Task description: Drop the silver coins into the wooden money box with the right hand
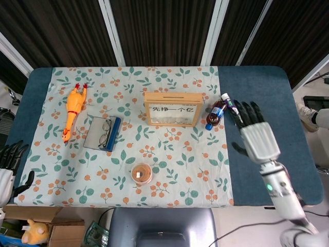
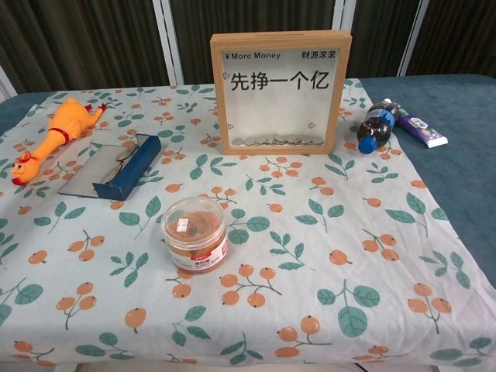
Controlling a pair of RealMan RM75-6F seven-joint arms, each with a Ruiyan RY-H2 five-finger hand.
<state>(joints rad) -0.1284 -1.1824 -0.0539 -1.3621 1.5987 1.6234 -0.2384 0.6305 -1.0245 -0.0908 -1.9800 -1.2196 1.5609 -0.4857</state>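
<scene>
The wooden money box stands upright on the flowered cloth, glass front with Chinese writing. A low layer of silver coins lies along its bottom. My right hand hovers over the blue table to the right of the box, fingers spread, holding nothing; a little of its upper edge covers the toothpaste tube. My left hand hangs off the left table edge, fingers apart and empty. The chest view shows neither hand.
A small cola bottle and a toothpaste tube lie right of the box. A round clear jar stands in front. A glasses case with spectacles and a yellow rubber chicken lie at the left.
</scene>
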